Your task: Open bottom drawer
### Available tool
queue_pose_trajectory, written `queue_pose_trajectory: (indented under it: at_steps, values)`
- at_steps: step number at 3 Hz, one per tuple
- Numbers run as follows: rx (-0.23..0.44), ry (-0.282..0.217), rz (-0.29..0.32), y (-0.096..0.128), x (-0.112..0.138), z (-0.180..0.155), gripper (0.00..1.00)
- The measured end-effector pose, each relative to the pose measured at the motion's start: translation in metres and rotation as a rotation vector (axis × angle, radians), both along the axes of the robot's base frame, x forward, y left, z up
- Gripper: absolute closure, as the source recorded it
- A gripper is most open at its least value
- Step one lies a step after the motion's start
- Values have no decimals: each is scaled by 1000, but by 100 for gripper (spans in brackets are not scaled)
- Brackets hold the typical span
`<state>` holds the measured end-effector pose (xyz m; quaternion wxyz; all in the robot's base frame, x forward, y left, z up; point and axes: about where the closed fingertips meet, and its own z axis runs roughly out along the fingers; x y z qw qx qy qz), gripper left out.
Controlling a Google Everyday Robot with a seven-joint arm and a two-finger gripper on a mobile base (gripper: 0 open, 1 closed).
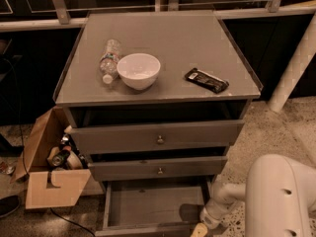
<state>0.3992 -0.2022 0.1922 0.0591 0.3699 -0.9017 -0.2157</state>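
— Grey, flat-fronted, with a plain tray: where is the bottom drawer?

— It is the lowest of three and is pulled out well ahead of the two above it, so its bare tray floor is in plain sight. Its front runs along the lower edge of the view.

— And the claw?

— The cream-tipped claw sits low, just beside the right end of that drawer's front. It is on the end of the bulky white robot arm, which fills the lower right corner. Whether it is apart, together or clamped on anything, I cannot tell.

— The other fronts?

— The tall grey top drawer and the mid-sized grey middle drawer each stand slightly out, with a small round knob at centre.

— On the counter?

— On the grey flat counter a clear plastic water bottle lies on its side just beside a round white bowl. A dark flat snack wrapper lies apart from them, nearer the right edge. A brown cardboard box stands open on the floor at the cabinet's other side.
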Motion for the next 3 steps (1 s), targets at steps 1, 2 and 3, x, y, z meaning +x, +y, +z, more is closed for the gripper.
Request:
queue_pose_trajectory:
  at_steps: [1, 2, 3]
  values:
    - [-8, 12, -55, -4, -21, 11, 0]
    - [-15, 11, -123, -7, -52, 27, 0]
    - [-13, 17, -113, -5, -52, 24, 0]
